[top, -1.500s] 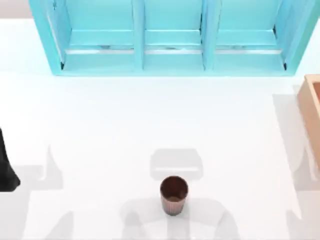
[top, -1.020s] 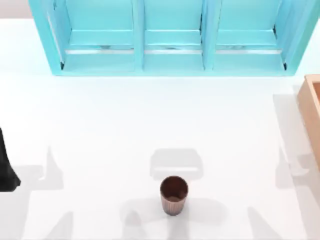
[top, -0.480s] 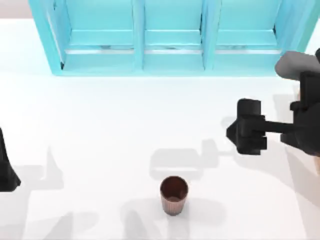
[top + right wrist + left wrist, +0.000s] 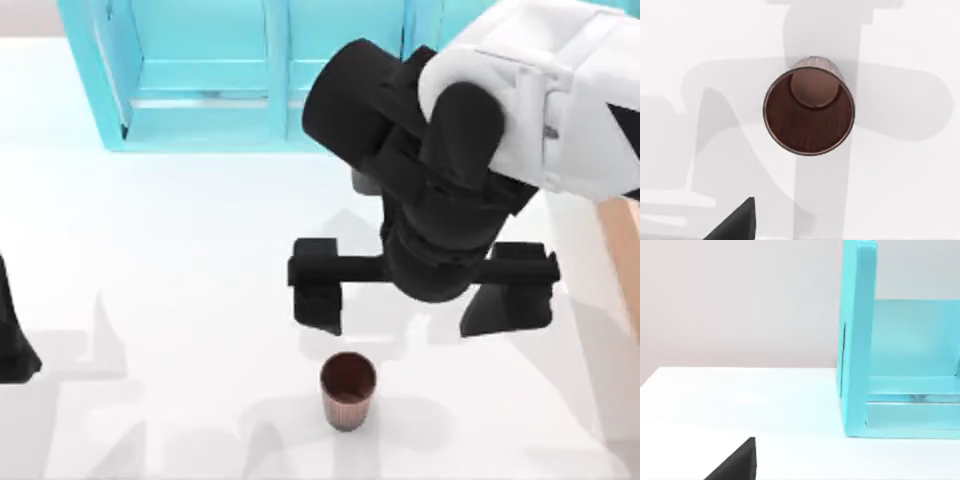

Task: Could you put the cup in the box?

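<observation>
The cup [image 4: 348, 390] is standing upright on the white table [image 4: 180, 260], mouth up, well in front of the middle bay of the turquoise shelf unit [image 4: 200, 70] and well apart from the box [image 4: 625, 250], whose tan edge is showing at the table's right side. The right gripper [image 4: 420, 300] is hanging just behind the cup on the shelf unit's side and above it, not touching it; its two dark fingers [image 4: 316, 292] are standing spread wide, with a gap far broader than the cup. In the right wrist view the cup [image 4: 809, 110] is sitting almost straight below the camera, its round rim and darker floor both open to sight. By its looks I am judging it to be light, stiff and thin-walled, with ribbed sides that should be giving the pads some bite; the taper makes it likely to slip downward if squeezed low, so taking hold across the upper part, just under the rim, on opposite sides, seems the safest. Being narrow and empty, it is likely to tip if one finger is arriving before the other. The left arm is sitting parked far to the cup's left, and whether the left gripper [image 4: 15, 345] is open I cannot tell.
</observation>
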Tool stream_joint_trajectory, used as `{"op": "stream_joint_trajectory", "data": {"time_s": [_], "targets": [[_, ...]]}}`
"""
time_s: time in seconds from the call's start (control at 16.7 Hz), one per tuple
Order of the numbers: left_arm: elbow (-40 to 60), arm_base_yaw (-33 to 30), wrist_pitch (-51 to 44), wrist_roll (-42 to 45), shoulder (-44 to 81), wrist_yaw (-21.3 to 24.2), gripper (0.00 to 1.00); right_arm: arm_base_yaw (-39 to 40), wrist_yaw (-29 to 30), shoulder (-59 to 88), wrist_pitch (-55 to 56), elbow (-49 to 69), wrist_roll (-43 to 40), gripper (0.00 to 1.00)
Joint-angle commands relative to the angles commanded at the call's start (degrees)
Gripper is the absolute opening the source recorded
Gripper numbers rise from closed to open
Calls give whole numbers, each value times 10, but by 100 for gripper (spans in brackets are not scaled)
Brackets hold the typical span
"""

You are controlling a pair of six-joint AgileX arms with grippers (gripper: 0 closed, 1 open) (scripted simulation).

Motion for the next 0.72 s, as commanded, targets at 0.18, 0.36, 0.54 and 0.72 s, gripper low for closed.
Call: {"op": "stream_joint_trajectory", "data": {"time_s": [0.18,0.36,0.54,0.72], "targets": [[0,0,0,0,0,0,100,4,-1,71,-48,68,20,100],[0,0,0,0,0,0,100,5,-1,91,-62,87,26,100],[0,0,0,0,0,0,100,5,-1,91,-62,87,26,100],[0,0,0,0,0,0,100,2,-1,92,-52,76,25,100]]}}
